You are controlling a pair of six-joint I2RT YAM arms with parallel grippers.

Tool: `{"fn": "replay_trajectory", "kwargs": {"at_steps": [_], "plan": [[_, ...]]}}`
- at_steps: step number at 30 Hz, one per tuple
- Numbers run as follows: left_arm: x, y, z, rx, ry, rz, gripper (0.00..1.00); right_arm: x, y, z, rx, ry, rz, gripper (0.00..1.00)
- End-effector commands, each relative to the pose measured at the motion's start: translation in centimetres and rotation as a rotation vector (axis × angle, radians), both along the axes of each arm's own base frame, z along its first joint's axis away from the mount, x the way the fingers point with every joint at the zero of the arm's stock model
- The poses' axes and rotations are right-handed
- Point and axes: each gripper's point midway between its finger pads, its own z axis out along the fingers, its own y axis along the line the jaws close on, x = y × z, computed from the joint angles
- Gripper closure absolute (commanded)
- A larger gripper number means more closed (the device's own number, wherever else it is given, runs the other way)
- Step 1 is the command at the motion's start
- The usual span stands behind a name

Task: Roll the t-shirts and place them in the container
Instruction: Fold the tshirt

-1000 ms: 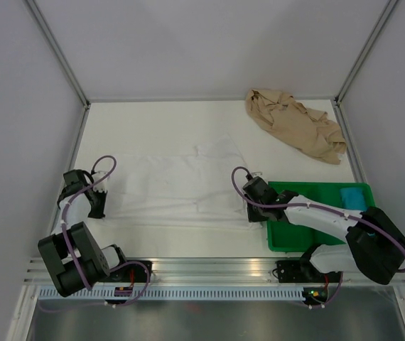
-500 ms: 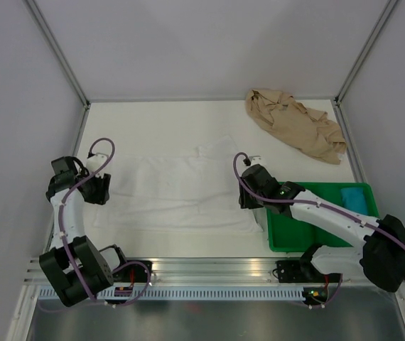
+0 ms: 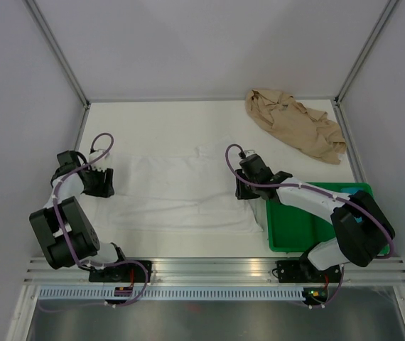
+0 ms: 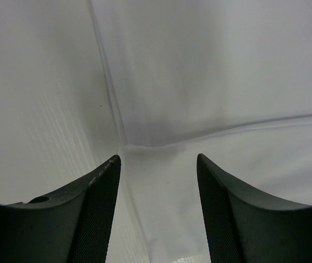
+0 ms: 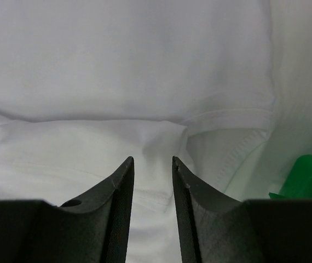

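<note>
The white t-shirt (image 3: pixel 177 188) lies spread flat across the middle of the table, with a fold line running along its length. My left gripper (image 3: pixel 101 183) is low over its left edge. In the left wrist view the gripper (image 4: pixel 157 159) is part open, with the shirt's edge and fold (image 4: pixel 211 82) between the jaws. My right gripper (image 3: pixel 244 186) is over the shirt's right end. In the right wrist view it (image 5: pixel 153 159) is open by a narrow gap, with a ridge of white cloth (image 5: pixel 117 66) between the jaws. The tan t-shirt (image 3: pixel 295 128) lies crumpled at the far right.
A green tray (image 3: pixel 288 247) stands at the near right, under my right arm; its corner shows in the right wrist view (image 5: pixel 304 175). Grey walls and frame posts close in the table on the left, far and right sides.
Both grippers moved away from the near edge of the white t-shirt toward its middle fold line. The right arm stretched out further over the shirt's right end.
</note>
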Motion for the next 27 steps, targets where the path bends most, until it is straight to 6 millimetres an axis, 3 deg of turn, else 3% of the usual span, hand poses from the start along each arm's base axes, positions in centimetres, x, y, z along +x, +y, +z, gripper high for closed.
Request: {"fn": "replay_trajectory", "kwargs": {"at_steps": [1, 7, 15, 22, 24, 26, 27], "plan": [[2.6, -0.2, 1.4, -0.04, -0.082, -0.011, 0.37, 0.6, 1.0, 0.4, 0.066, -0.029, 0.034, 0.6], [1.2, -1.1, -1.0, -0.076, -0.011, -0.051, 0.37, 1.0, 0.8, -0.7, 0.069, -0.017, 0.036, 0.59], [2.5, -1.0, -1.5, -0.067, 0.014, -0.018, 0.4, 0.9, 0.5, -1.6, 0.07, -0.012, 0.022, 0.65], [1.8, -0.9, -2.9, -0.053, 0.073, 0.014, 0.67, 0.8, 1.0, -2.7, 0.108, 0.013, 0.043, 0.79], [1.8, -0.8, -2.8, -0.05, 0.066, 0.027, 0.88, 0.9, 0.8, -2.9, 0.113, 0.014, 0.037, 0.89], [2.1, -0.7, -2.5, -0.046, 0.047, 0.034, 0.97, 0.8, 0.5, -3.2, 0.114, 0.019, 0.032, 1.0], [2.3, -0.8, -2.3, -0.051, 0.039, 0.042, 0.98, 0.9, 0.3, -3.2, 0.115, 0.018, 0.027, 1.0]]}}
